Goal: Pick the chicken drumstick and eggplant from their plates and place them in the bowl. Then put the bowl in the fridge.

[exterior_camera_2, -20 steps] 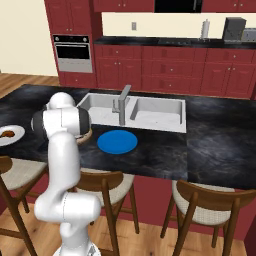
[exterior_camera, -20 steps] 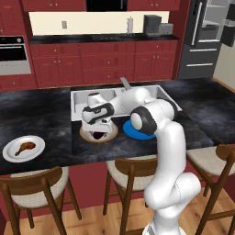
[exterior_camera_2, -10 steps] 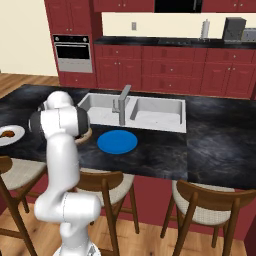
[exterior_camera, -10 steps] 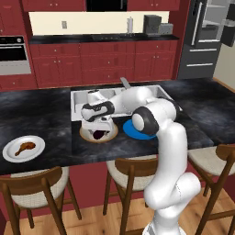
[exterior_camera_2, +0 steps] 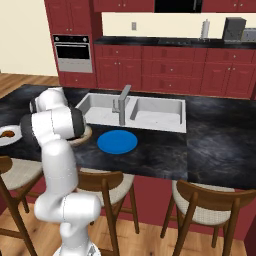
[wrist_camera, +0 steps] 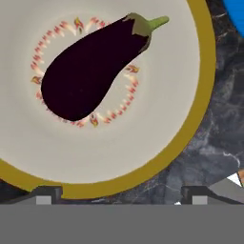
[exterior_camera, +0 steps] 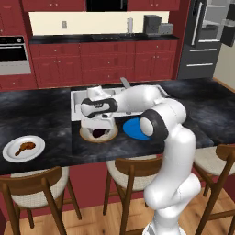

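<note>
Left base view: gripper [exterior_camera: 102, 128] sits low over the bowl [exterior_camera: 87, 136], jaws hidden by the hand from here. Eggplant [exterior_camera: 99, 133] is in the bowl, a dark lump at its centre. Count: 1 bowl, 1 blue plate [exterior_camera: 133, 127] at 3 o'clock of the bowl, bare, 1 white plate [exterior_camera: 10, 149] at 8 o'clock, well apart, carrying 1 chicken drumstick [exterior_camera: 25, 147]. Fridge [exterior_camera: 205, 39] at 1 o'clock, far off.

Right base view: arm body blocks most of the bowl; blue plate [exterior_camera_2: 117, 142] bare, drumstick [exterior_camera_2: 6, 132] at the left edge. Risk: the reach to the drumstick is long, and a low swing could clip the bowl rim and shove it.

Hand view: finger tips [wrist_camera: 46, 194] spread wide at the bottom, nothing between them. 1 eggplant [wrist_camera: 90, 66] lies free, stem toward 1 o'clock. Risk: a loose, rounded eggplant could roll when the bowl [wrist_camera: 190, 119] gets carried.
</note>
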Controlling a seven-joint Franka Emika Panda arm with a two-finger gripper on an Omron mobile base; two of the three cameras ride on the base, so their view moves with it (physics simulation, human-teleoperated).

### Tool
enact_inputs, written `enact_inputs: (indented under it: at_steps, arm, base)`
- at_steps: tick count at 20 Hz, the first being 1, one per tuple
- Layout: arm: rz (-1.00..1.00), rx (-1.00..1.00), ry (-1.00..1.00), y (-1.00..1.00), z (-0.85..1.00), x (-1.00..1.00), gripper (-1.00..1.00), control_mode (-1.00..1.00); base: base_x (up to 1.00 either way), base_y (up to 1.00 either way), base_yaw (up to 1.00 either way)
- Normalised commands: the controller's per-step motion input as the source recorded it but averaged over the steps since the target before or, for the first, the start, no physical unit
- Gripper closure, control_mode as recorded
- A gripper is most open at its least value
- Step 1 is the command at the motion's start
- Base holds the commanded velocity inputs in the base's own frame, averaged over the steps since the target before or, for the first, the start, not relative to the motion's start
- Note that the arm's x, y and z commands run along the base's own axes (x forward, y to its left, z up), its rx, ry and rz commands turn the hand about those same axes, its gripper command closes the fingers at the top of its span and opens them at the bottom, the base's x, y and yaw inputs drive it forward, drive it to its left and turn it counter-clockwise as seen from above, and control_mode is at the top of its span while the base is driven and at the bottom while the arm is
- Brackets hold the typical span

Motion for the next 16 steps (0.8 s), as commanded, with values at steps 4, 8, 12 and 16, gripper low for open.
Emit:
enact_inputs:
  at_steps: [4, 8, 12, 16]
  arm:
    - [0.0, 0.05, 0.0, -0.05, 0.24, -0.68, -1.0, -1.0]
    - [0.0, 0.1, 0.0, -0.14, 0.13, -0.71, -1.0, -1.0]
    - [0.04, 0.05, 0.0, -0.15, 0.11, -0.64, -1.0, -1.0]
    - [0.07, 0.0, 0.04, -0.02, 0.03, -0.31, -1.0, -1.0]
  base:
    - [0.0, 0.0, 0.0]
    - [0.0, 0.0, 0.0]
    - [0.0, 0.0, 0.0]
    - [0.0, 0.0, 0.0]
